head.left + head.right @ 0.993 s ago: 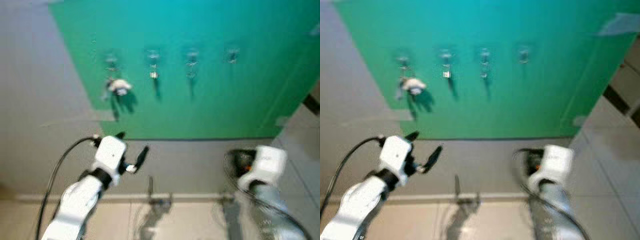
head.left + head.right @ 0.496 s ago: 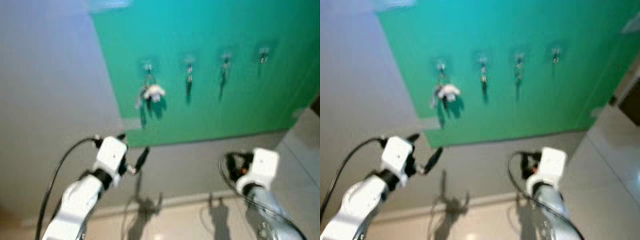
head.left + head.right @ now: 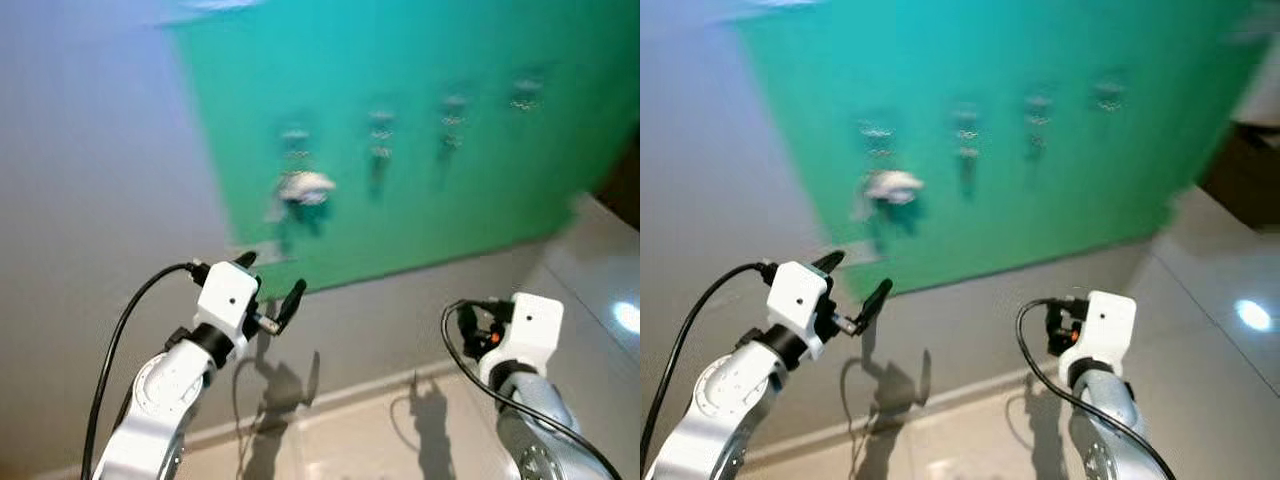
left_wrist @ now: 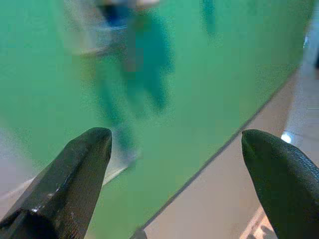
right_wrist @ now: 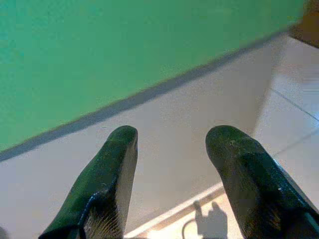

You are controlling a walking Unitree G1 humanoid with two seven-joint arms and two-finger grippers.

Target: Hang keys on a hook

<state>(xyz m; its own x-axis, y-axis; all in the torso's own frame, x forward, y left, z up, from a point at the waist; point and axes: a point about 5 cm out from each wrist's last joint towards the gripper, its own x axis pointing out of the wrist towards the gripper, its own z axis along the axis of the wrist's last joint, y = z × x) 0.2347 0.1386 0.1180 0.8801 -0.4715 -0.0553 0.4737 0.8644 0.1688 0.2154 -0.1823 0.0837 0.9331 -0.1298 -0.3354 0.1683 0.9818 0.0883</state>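
Left eye view showed the keys point(image 3: 303, 186) hanging blurred on the leftmost hook point(image 3: 294, 135) of the green wall panel point(image 3: 450, 200), the left wrist view showed the left gripper point(image 4: 174, 164) spread wide and empty, and the right wrist view showed the right gripper point(image 5: 172, 149) parted, holding nothing.

Green wall panel point(image 3: 420, 190) carries a row of four hooks point(image 3: 380, 115). A pale bunch of keys point(image 3: 303, 185) hangs from the leftmost hook, blurred.
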